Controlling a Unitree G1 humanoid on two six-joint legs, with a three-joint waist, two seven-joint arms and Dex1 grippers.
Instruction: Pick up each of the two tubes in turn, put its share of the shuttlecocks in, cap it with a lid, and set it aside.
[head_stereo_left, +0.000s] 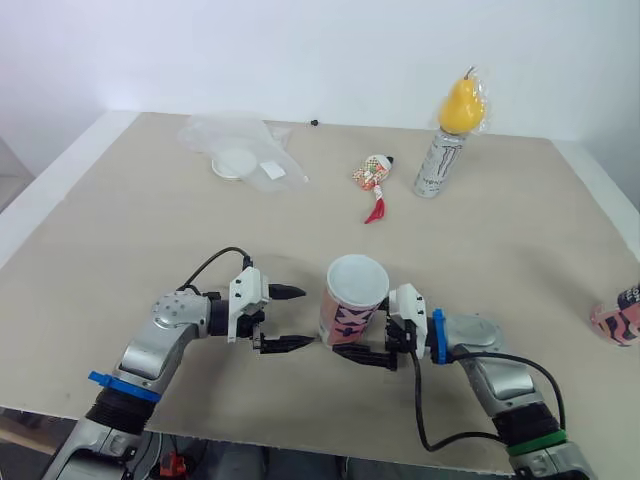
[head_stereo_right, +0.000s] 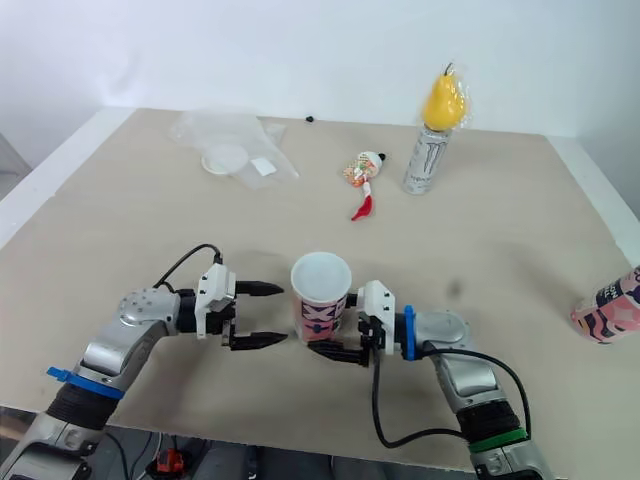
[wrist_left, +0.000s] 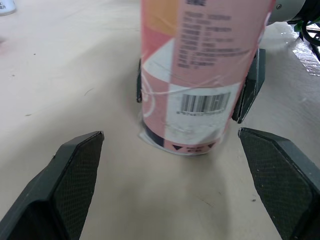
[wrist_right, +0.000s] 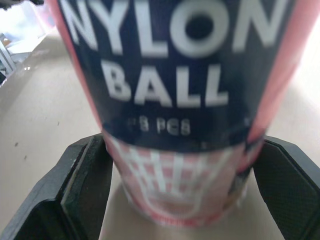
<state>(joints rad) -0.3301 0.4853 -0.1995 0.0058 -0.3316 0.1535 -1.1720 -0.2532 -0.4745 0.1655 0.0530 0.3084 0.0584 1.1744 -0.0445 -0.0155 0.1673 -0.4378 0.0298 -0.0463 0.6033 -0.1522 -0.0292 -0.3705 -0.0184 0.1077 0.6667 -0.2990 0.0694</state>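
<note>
One tube (head_stereo_left: 352, 300) within right tool (wrist_right: 182, 190)

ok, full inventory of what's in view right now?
upright tube: 1, pink and navy, white top, table centre
second tube: 1, pink, right table edge, partly cut off
tasselled ornament: 1, white and red, far centre
can: 1, silver and black, far right, upright
pear-shaped thing: 1, yellow, on the can
plastic bag: 1, clear, far left
lid: 1, white, at the bag
table: 1, beige
left gripper: 1, black, open, beside upright tube
right gripper: 1, black, clamping upright tube
</note>
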